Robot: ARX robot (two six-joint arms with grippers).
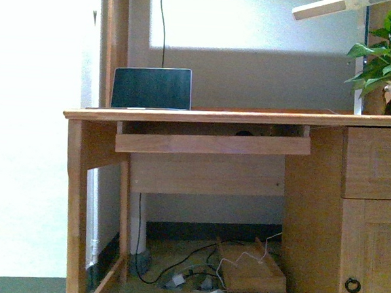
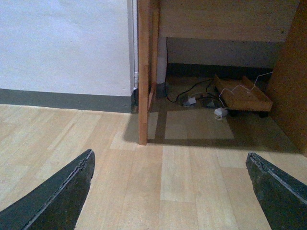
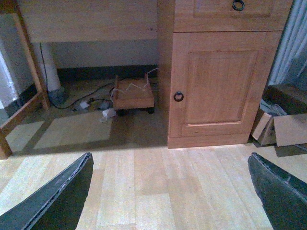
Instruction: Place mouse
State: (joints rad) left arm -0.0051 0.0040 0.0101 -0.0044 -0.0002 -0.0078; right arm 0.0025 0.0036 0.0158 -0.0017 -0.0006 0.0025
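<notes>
A small dark domed shape (image 1: 244,132) shows just above the pull-out tray (image 1: 212,144) under the desktop; it is too small to tell whether it is the mouse. No mouse shows in either wrist view. My left gripper (image 2: 170,153) is open and empty, low over the wooden floor in front of the desk's left leg (image 2: 143,72). My right gripper (image 3: 170,155) is open and empty over the floor in front of the desk's cabinet door (image 3: 218,81). Neither arm shows in the front view.
A laptop (image 1: 151,88) stands open on the wooden desk (image 1: 236,116). A potted plant (image 1: 387,58) stands at the desk's right end. Under the desk lie cables and a small wheeled wooden stand (image 1: 251,271). Cardboard pieces (image 3: 280,127) lie right of the cabinet.
</notes>
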